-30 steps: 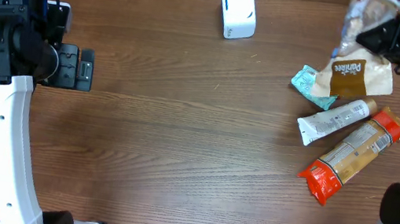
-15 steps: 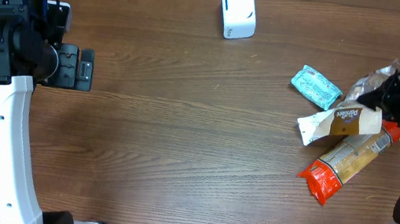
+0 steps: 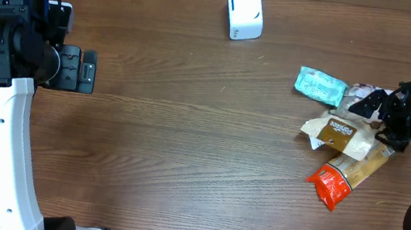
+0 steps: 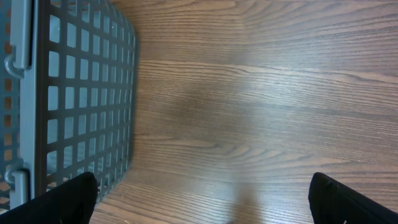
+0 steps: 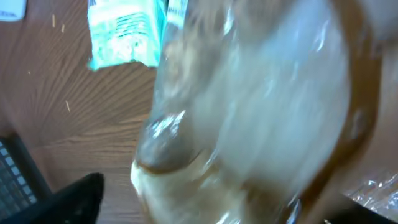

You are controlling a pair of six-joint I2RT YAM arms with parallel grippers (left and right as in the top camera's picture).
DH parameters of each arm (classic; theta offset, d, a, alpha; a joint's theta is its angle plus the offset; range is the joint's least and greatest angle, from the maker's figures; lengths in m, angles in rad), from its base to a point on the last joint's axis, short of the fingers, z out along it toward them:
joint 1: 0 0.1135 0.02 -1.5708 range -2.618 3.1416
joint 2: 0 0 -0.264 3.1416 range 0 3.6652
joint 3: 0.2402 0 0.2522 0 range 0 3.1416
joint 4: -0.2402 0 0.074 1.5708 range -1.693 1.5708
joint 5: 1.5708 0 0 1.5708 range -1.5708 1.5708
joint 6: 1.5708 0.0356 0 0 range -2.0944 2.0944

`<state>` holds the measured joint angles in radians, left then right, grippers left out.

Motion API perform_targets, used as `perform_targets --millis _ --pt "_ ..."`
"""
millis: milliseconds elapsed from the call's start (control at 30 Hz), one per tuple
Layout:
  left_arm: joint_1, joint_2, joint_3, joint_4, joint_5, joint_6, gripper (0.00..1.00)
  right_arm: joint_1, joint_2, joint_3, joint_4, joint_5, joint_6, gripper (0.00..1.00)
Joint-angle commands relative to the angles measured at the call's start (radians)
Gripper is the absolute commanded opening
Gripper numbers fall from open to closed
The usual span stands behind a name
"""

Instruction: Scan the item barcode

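From above, the bread bag (image 3: 343, 134) lies on an orange pack (image 3: 339, 177), near a teal packet (image 3: 320, 86), at the right side of the tabletop (image 3: 185, 144). Close up, the right fingers (image 5: 78, 198) stand wide open right over it. The left wrist view shows a grey basket (image 4: 74, 93) beside the wide-open left fingers (image 4: 68, 196).

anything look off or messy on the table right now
Yes: at the right, the bread bag lies crumpled and askew, partly over the orange pack, in an untidy heap beside the teal packet.
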<state>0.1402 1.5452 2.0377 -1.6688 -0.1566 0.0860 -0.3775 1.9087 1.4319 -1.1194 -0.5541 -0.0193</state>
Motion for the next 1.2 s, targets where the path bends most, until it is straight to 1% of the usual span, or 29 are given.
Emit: perform_targets --millis 0,200,400,533,600,733,933,1067,1167 --pt "0.004 0.004 0.004 0.002 0.004 0.019 1.00 -0.001 -0.105 0.015 -0.013 0.027 -0.007 1.00" --pt "0.004 0.004 0.004 0.002 0.004 0.019 1.00 -0.001 -0.285 0.105 -0.103 0.144 0.023 1.00" --pt "0.004 0.004 0.004 0.002 0.004 0.019 0.99 0.002 -0.495 0.183 -0.196 0.152 0.023 1.00" --pt "0.004 0.004 0.004 0.002 0.004 0.019 0.99 0.002 -0.635 0.198 -0.257 0.161 0.021 1.00" --pt "0.004 0.004 0.004 0.002 0.004 0.019 0.99 0.002 -0.747 0.198 -0.319 0.214 0.021 1.00" --pt "0.004 0.004 0.004 0.002 0.004 0.019 1.00 0.002 -0.895 0.198 -0.409 0.217 0.023 1.00" --pt "0.004 0.004 0.004 0.002 0.004 0.019 1.00 0.002 -0.998 0.198 -0.488 0.217 0.023 1.00" --pt "0.004 0.004 0.004 0.001 0.004 0.019 1.00 0.002 -1.000 0.197 -0.521 0.251 0.011 1.00" --pt "0.004 0.004 0.004 0.002 0.004 0.019 1.00 0.002 -1.000 0.197 -0.505 0.262 0.011 1.00"
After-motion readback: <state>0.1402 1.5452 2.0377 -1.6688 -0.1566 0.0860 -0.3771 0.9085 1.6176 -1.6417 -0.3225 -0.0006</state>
